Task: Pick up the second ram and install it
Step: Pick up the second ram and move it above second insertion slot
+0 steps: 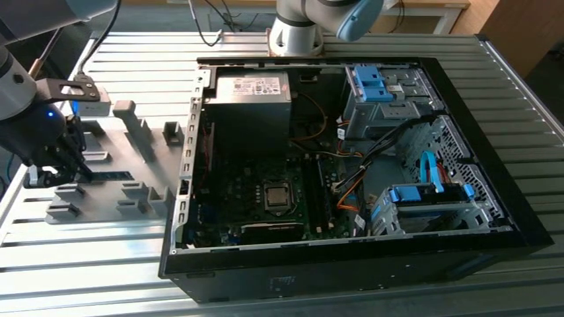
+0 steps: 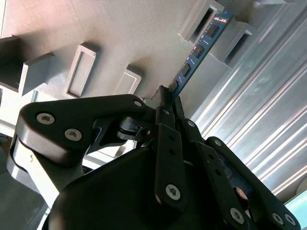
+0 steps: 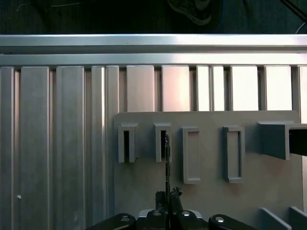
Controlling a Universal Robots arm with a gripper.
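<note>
Ribbed aluminium table (image 1: 105,264) beneath it all. Nearest in the second wrist view, gripper (image 2: 165,99) pinched tight on one end of the second ram (image 2: 196,50), blue stick slanting away, far end among the slotted blocks of the grey holder tray (image 2: 96,38). Farther off, on the exterior view's right, open computer case (image 1: 308,264), just beside the tray.

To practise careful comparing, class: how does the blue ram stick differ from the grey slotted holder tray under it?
Colour: the second ram is blue with dark chips; the holder tray is plain grey. Shape: the ram is a thin strip; the tray is a broad plate with raised slotted blocks. State: the ram stands on edge, pinched in the claw; the tray lies flat on the ribbed table.
</note>
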